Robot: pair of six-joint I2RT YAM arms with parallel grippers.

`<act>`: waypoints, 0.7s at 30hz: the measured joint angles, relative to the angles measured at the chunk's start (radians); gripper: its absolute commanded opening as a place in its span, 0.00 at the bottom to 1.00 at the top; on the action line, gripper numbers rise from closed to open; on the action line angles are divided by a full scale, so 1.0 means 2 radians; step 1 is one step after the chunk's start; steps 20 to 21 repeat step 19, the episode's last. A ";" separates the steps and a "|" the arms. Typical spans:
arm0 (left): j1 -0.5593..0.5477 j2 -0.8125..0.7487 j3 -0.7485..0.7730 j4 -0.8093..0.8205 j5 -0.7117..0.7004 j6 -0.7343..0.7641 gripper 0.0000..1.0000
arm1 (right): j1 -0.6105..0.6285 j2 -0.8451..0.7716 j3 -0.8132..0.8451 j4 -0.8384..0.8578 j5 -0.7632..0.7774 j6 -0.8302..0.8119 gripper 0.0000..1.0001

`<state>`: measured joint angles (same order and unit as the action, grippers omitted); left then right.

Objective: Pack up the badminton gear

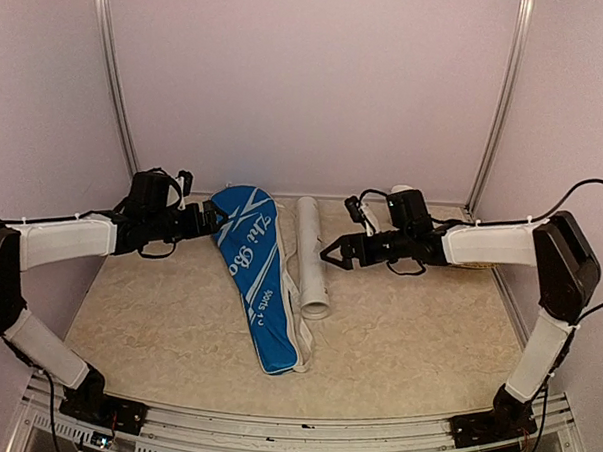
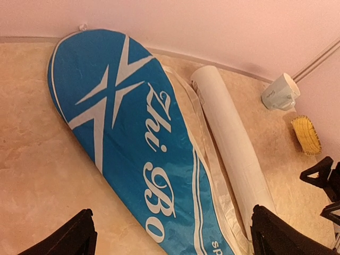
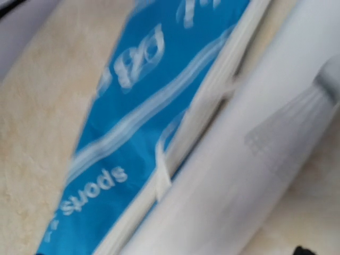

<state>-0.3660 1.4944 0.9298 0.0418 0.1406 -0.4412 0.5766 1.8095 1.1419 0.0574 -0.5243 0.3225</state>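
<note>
The badminton gear in view is a blue racket-shaped cover (image 1: 254,274) with white lettering, lying flat on the table, and a long white tube (image 1: 313,257) lying along its right side. My left gripper (image 1: 220,220) hovers at the cover's wide far end, open, with nothing between its fingers (image 2: 71,239). In the left wrist view the cover (image 2: 133,143) and tube (image 2: 234,143) lie below it. My right gripper (image 1: 327,257) is just right of the tube, open and empty. The blurred right wrist view shows the cover's edge (image 3: 133,106) and the tube (image 3: 249,159) up close.
A pale mug (image 2: 280,91) stands upright by the back wall, with a straw-coloured basket (image 2: 306,134) near it at the right. Pink walls enclose the table (image 1: 157,320) on three sides.
</note>
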 measured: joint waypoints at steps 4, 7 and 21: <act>0.015 -0.063 -0.022 -0.001 -0.015 0.000 0.99 | -0.002 -0.113 -0.061 0.029 0.046 -0.007 1.00; 0.018 -0.106 -0.043 -0.002 -0.029 0.001 0.99 | -0.003 -0.197 -0.113 0.057 0.078 -0.009 1.00; 0.005 -0.186 -0.179 -0.010 -0.066 -0.014 0.99 | -0.006 -0.410 -0.350 0.131 0.191 0.007 1.00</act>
